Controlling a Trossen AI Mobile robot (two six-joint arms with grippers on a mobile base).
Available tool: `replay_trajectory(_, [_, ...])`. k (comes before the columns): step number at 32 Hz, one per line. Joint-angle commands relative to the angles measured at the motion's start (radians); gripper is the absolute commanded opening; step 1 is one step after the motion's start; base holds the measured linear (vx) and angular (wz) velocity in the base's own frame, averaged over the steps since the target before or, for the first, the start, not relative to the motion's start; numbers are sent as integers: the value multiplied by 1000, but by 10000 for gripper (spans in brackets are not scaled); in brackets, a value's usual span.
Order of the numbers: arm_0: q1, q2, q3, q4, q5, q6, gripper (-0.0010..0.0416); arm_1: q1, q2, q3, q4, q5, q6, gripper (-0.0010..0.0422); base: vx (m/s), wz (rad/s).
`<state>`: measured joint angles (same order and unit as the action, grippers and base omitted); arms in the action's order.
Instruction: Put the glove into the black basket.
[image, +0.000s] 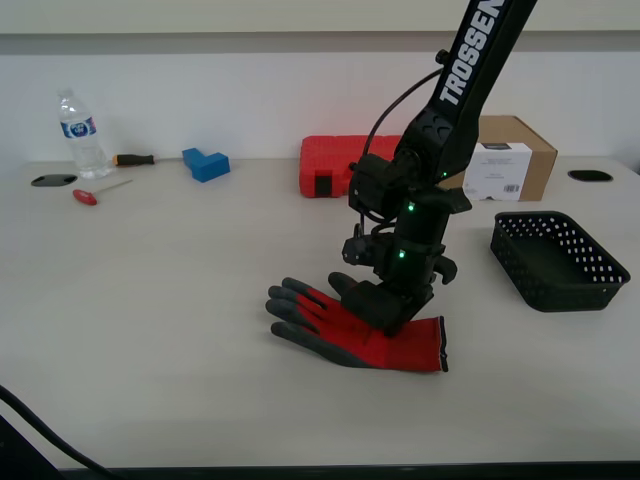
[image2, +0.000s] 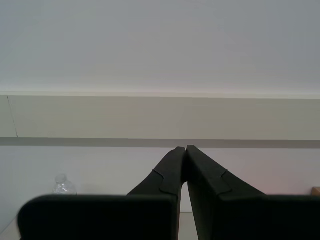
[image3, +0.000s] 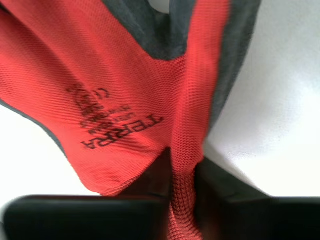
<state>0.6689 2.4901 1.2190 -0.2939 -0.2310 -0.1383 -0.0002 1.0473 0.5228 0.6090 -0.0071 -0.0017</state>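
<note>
Tabletop (image: 150, 330): my first hand (image: 392, 318) pinches glove (image: 340, 330), basket (image: 556, 260) apart.

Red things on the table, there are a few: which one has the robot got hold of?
The glove, lying flat near the table's front. My first gripper has its jaws pinched on a fold of its red knit. The red case and the red-handled tool lie untouched by the wall.

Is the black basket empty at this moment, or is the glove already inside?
Empty as far as visible: the black basket shows only its perforated walls, while the glove lies on the table, pinched by my first gripper.
</note>
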Motion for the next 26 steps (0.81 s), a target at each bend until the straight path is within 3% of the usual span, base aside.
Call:
replay_trajectory(1, [2, 8, -3, -2, -4, -1, 1, 0, 0, 1, 5, 0, 0, 0, 0, 0])
replay_trajectory(6, [1, -11, -3, -8, -5, 0, -1, 0, 0, 1, 5, 0, 0, 0, 0, 0])
replay_trajectory(9, [0, -103, -3, -28, 5, 7, -1, 0, 0, 1, 5, 0, 0, 0, 0, 0])
replay_trajectory(13, [-5, -208, -6, -50, 70, 11, -1, 0, 0, 1, 6, 0, 0, 0, 0, 0])
replay_trajectory(15, [-18, -308, -6, -71, 126, 14, -1, 0, 0, 1, 6, 0, 0, 0, 0, 0])
replay_trajectory(17, [-42, -397, -6, -99, 169, 21, -1, 0, 0, 1, 6, 0, 0, 0, 0, 0])
replay_trajectory(23, [-170, -606, -6, -221, 190, 62, -1, 0, 0, 3, 5, -8, -1, 0, 0, 0])
replay_trajectory(26, [-245, -679, -8, -268, 234, 60, -1, -1, 0, 2, 6, -5, 0, 0, 0, 0])
